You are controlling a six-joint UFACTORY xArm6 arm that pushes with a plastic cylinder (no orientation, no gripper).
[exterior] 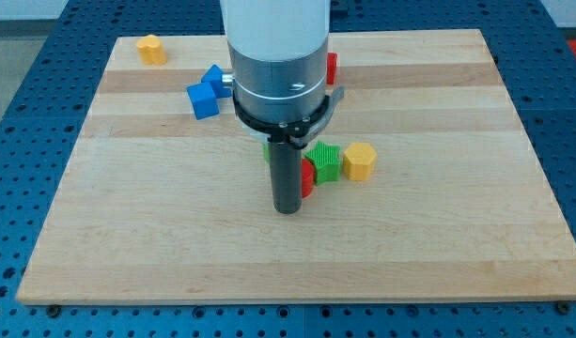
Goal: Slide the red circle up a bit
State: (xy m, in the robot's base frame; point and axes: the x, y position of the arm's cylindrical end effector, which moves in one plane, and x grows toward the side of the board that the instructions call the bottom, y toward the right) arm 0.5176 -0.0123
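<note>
A red block (308,178), most likely the red circle, shows only as a sliver at the board's middle, mostly hidden behind my rod. My tip (288,210) rests on the board just to the view's left of and below that red block, touching or nearly touching it. A green block (324,161) sits right next to the red one on the view's right, and a yellow hexagon block (360,161) stands beside the green one. Another red block (332,67) peeks out behind the arm near the view's top.
A blue block pair (208,91) lies at the view's upper left. A yellow block (151,49) sits near the board's top left corner. A bit of another green block (266,150) shows behind the rod. The wooden board (438,235) ends on all sides in blue pegboard.
</note>
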